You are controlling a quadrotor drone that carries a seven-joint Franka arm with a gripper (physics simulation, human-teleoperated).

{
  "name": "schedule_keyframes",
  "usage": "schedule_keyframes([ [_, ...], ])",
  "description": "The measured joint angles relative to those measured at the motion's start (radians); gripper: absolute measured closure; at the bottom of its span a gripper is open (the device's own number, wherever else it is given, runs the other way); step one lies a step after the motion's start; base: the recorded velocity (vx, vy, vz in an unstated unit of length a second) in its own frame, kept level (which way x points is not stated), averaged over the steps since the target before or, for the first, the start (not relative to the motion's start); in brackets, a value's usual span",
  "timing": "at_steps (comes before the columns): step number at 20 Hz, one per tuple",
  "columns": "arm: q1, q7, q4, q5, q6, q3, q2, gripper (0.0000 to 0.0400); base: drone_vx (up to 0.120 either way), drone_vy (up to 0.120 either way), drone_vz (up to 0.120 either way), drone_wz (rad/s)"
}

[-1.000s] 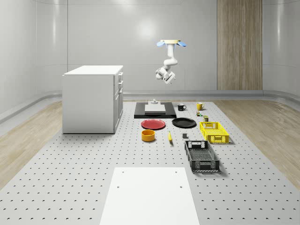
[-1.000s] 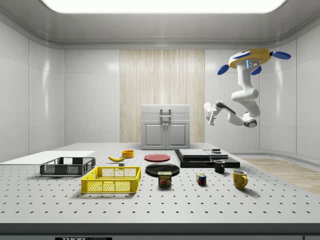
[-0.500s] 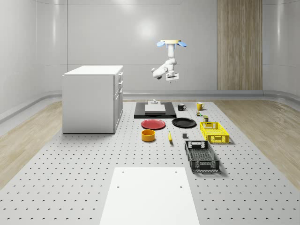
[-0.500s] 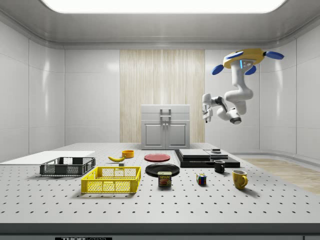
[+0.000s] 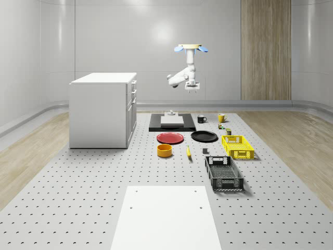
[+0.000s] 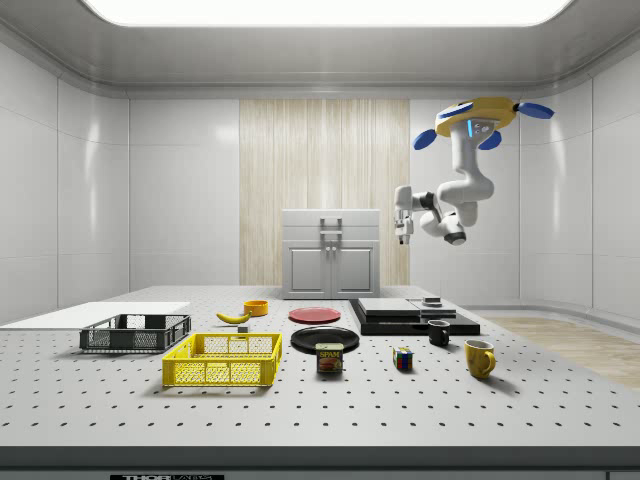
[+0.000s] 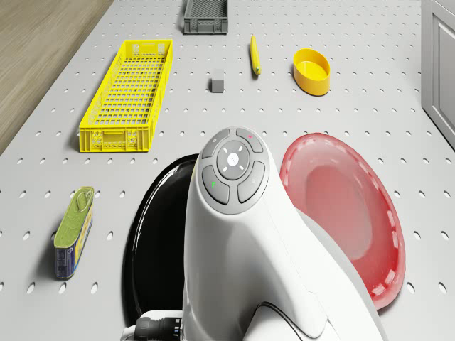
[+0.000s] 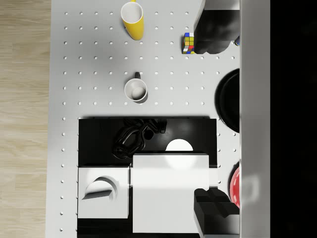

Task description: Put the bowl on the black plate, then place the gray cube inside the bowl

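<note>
The orange-yellow bowl (image 5: 165, 150) (image 6: 256, 307) (image 7: 313, 71) sits upright on the table, in front of the red plate. The black plate (image 5: 204, 136) (image 6: 325, 339) (image 7: 153, 241) (image 8: 229, 101) lies bare beside the red plate. The small gray cube (image 5: 205, 151) (image 7: 217, 85) rests on the table between the banana and the yellow crate. My drone (image 5: 190, 48) (image 6: 478, 115) hovers high over the table's far end. My gripper (image 5: 192, 89) (image 6: 401, 232) (image 8: 212, 119) hangs open and pointing down, far above the black platform's edge, holding nothing.
A red plate (image 5: 170, 138) (image 7: 341, 213), a banana (image 5: 188, 151), a yellow crate (image 5: 238, 146), a black crate (image 5: 223, 173), a can (image 7: 74, 231), a Rubik's cube (image 8: 188, 42), two mugs (image 8: 135, 91) (image 8: 132, 20). A black platform (image 5: 171, 122) carries white blocks. A white cabinet (image 5: 104, 109) stands at the whole-scene view's left.
The drone has drifted toward the side view's left. The arm has unfolded and the gripper has swung from a slanted pose to pointing straight down. The table objects have not moved.
</note>
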Motion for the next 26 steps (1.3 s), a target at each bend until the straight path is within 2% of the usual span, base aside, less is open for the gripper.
schedule_keyframes([
  [3,-0.013,0.01,0.001,0.006,0.01,0.009,-0.017,0.0,0.12,-0.013,-0.12,0.0],
  [14,-0.041,0.035,0.004,0.034,0.057,0.031,-0.076,0.0,0.12,-0.12,-0.12,0.0],
  [20,-0.052,0.045,0.007,0.05,0.084,0.041,-0.106,0.0,0.12,0.0,-0.12,0.0],
  [26,-0.061,0.054,0.009,0.065,0.11,0.05,-0.135,0.0,0.12,0.0,0.0,0.0],
])
